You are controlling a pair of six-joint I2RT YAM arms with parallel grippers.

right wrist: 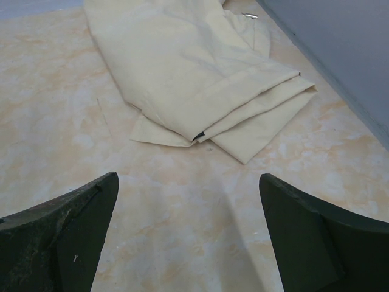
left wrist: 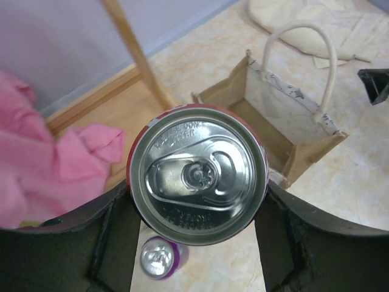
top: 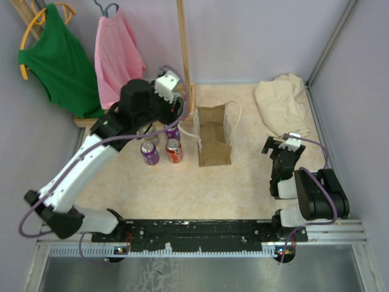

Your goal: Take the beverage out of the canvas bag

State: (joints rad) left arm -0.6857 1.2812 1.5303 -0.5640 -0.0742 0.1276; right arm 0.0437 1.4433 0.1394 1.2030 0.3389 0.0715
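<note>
Marbled beige tabletop is carrying the canvas bag, upright, mouth open. Left gripper is pinching the beverage can, axis tilted, outside the bag, just left of it. Right gripper is hanging spread, well apart.

White-shelled left arm and right arm, black joints, purple cables, dark wedge fingers.

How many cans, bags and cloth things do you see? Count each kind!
Metal drink cans: 4 (held red-rimmed can, 2 purple cans, red can)
Tan canvas bag with white rope handles: 1
Hanging tops: 2 (green top, pink top)
Folded beige cloth: 1
Total: 8
</note>
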